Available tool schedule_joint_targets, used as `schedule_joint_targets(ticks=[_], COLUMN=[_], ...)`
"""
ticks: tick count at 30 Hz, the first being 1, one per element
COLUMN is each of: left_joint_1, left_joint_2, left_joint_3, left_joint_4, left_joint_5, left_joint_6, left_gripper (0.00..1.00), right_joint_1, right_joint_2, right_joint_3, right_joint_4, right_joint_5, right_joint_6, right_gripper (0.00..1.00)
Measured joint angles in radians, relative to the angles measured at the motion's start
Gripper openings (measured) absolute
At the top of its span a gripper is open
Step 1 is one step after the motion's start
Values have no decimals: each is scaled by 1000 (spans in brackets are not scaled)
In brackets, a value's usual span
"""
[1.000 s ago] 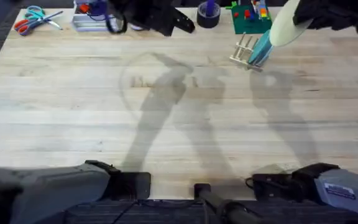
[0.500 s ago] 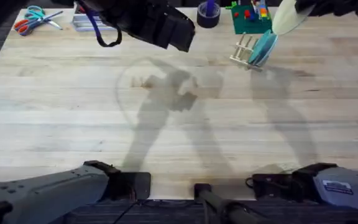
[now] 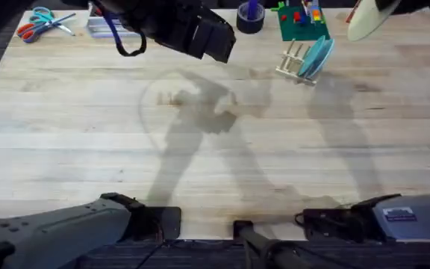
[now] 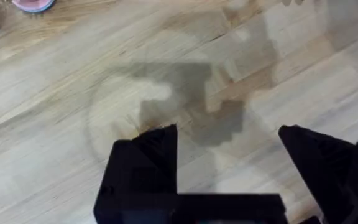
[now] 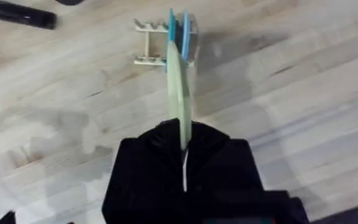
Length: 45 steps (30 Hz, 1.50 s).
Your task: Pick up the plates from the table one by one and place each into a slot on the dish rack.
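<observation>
A turquoise-blue plate (image 3: 317, 55) stands on edge in a slot of the small wooden dish rack (image 3: 292, 59) at the far right of the table (image 3: 200, 149). My right gripper (image 3: 385, 6) is shut on the cream plate (image 3: 367, 21), which hangs in the air to the right of and beyond the rack. In the right wrist view the cream plate (image 5: 179, 93) shows edge-on between the fingers, in line with the rack (image 5: 151, 43) and the blue plate (image 5: 171, 31) below. My left gripper (image 3: 213, 39) hovers over the far middle of the table, open and holding nothing (image 4: 229, 165).
Along the far edge lie scissors (image 3: 39, 22), a clear box (image 3: 107, 24), a black tape roll (image 3: 250, 19) and a green toy board with coloured blocks (image 3: 301, 22), close behind the rack. A pink object (image 4: 33, 5) shows at the left wrist view's corner.
My right gripper has carried the cream plate from just above the rack up and away to the right. The left gripper opened earlier and has since held still.
</observation>
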Motion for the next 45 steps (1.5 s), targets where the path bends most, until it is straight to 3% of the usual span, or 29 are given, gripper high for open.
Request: schedule_joint_targets(ticks=[5,11,45], left_joint_1=[0,0,0], left_joint_2=[0,0,0], left_joint_3=[0,0,0], left_joint_4=[0,0,11], left_joint_5=[0,0,0], left_joint_6=[0,0,0], left_gripper=[994,994,995], right_joint_1=[-31,-61,-94], right_joint_2=[119,193,201], right_joint_3=[105,118,122], right_joint_4=[-41,-30,-4], right_joint_5=[15,15,-11], right_joint_6=[16,30,37], right_gripper=[30,30,30])
